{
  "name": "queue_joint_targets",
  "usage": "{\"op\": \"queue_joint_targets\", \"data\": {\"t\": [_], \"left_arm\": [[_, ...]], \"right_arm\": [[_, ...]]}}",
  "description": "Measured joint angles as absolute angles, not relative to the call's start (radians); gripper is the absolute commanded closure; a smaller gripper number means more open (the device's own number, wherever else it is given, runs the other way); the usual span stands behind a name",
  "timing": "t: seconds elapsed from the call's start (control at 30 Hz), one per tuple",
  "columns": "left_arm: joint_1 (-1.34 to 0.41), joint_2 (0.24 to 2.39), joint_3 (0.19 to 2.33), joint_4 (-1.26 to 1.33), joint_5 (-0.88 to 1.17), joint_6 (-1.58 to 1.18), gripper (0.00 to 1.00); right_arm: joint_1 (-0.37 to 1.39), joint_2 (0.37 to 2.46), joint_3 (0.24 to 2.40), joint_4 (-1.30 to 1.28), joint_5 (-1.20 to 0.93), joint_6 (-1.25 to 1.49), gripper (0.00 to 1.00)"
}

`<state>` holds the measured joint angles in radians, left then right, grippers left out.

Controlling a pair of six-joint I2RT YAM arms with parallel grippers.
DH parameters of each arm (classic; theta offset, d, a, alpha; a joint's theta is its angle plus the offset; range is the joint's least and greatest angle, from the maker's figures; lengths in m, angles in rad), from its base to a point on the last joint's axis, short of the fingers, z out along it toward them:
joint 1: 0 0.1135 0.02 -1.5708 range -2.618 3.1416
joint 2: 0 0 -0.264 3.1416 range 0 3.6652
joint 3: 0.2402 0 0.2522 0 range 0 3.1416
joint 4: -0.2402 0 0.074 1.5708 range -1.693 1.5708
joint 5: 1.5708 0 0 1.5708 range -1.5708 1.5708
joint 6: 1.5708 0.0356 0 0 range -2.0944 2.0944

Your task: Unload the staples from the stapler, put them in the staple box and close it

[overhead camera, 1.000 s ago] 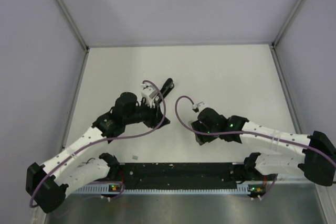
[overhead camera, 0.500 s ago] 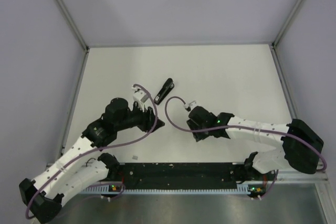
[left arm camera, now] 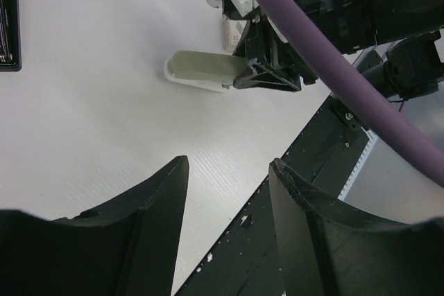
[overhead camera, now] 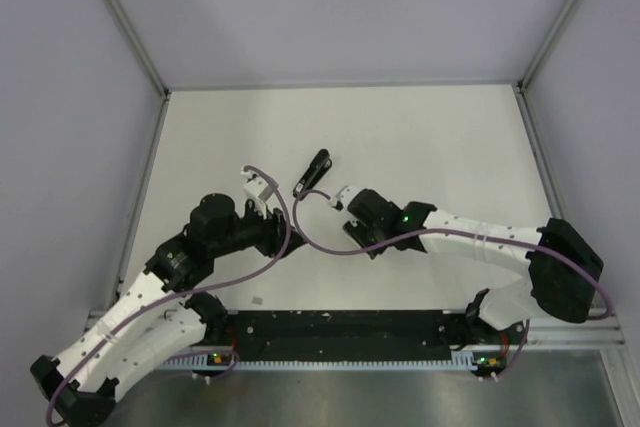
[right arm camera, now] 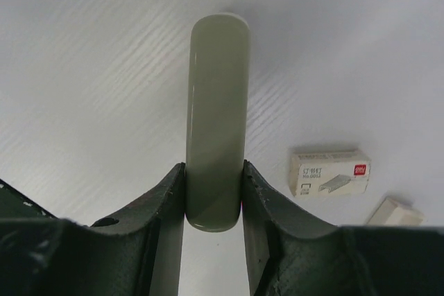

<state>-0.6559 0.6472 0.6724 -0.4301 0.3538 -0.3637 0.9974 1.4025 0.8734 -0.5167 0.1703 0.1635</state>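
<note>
The right claw point(right arm camera: 214, 179) pinches the grey bar point(right arm camera: 216, 102) — the left claw point(left arm camera: 225, 195) is spread. The stapler point(overhead camera: 313, 171) lies midway between the tabletop's point(overhead camera: 450, 147) side edges, apparently open.

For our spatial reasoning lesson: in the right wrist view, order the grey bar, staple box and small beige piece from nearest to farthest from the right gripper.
1. Grey bar, clamped between the right gripper fingers.
2. Staple box, on the table to the right.
3. Beige piece, at the lower right corner.

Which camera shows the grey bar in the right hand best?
Right wrist: the grey bar stands in the middle of the frame, clamped in the right hand. Left wrist shows it small, from the side. In top external I cannot make it out.
</note>
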Motion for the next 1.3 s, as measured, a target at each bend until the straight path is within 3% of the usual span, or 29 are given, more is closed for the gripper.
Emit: {"op": "queue_joint_targets", "data": {"t": [0.27, 0.57, 0.8, 0.93, 0.97, 1.3], "left_arm": [[-0.656, 0.614, 0.672, -0.44, 0.361, -0.365, 0.44], [-0.656, 0.546, 0.634, -0.481, 0.375, -0.4, 0.42], [-0.656, 0.504, 0.608, -0.494, 0.392, -0.422, 0.41], [-0.656, 0.501, 0.608, -0.492, 0.41, -0.421, 0.38], [-0.656, 0.501, 0.608, -0.49, 0.414, -0.419, 0.37], [-0.656, 0.527, 0.607, -0.42, 0.491, -0.377, 0.32]], "right_arm": [[0.952, 1.49, 0.994, -0.543, -0.022, -0.205, 0.98], [0.922, 1.707, 1.182, -0.659, -0.175, -0.462, 0.83], [0.921, 1.75, 1.255, -0.702, -0.224, -0.513, 0.62], [0.919, 1.748, 1.274, -0.706, -0.231, -0.502, 0.17], [0.914, 1.745, 1.274, -0.704, -0.235, -0.494, 0.11], [0.874, 1.571, 1.174, -0.628, -0.229, -0.371, 0.1]]}}
